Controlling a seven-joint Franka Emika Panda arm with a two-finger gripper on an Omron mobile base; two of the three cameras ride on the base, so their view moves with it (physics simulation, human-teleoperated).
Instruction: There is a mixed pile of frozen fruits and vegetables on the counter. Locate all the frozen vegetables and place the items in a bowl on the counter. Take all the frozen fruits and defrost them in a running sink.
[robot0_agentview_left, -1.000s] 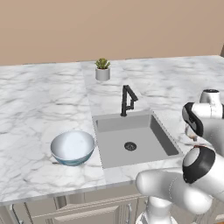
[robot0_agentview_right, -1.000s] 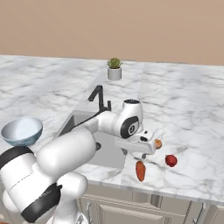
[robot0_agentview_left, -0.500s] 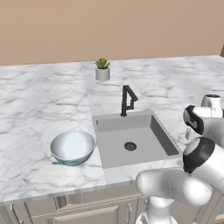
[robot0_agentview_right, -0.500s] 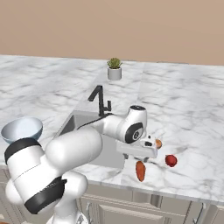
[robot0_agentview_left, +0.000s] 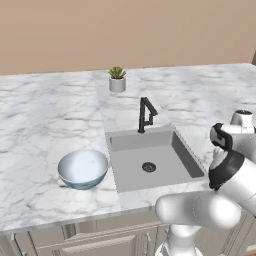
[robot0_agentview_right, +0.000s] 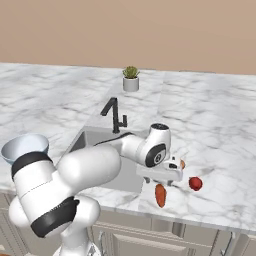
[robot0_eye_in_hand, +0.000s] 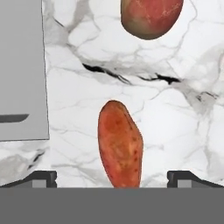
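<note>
My gripper (robot0_agentview_right: 166, 178) hangs open just above the counter (robot0_agentview_right: 215, 115), right of the sink (robot0_agentview_right: 90, 142). In the hand view my gripper (robot0_eye_in_hand: 113, 177) straddles the near end of the long orange-red vegetable (robot0_eye_in_hand: 120, 144), a fingertip (robot0_eye_in_hand: 43, 177) on each side and not touching it. This vegetable (robot0_agentview_right: 160, 195) lies near the counter's front edge. The dark red vegetable (robot0_agentview_right: 195, 183) rests to its right. One orange-peach fruit (robot0_eye_in_hand: 151, 15) lies beyond the lump, and this fruit (robot0_agentview_right: 182, 164) peeks out behind my hand. The pale blue-white bowl (robot0_agentview_left: 82, 167) stands left of the sink (robot0_agentview_left: 150, 160).
A black faucet (robot0_agentview_left: 145, 115) rises behind the basin, and a small potted plant (robot0_agentview_left: 117, 80) stands further back. The sink's grey rim (robot0_eye_in_hand: 22, 65) runs close on the left of the hand view. The counter's front edge is just past the orange-red lump.
The arm's elbow has swung further right and higher. The gripper stays open but has moved right and toward the counter's front edge, and the pieces have not moved.
</note>
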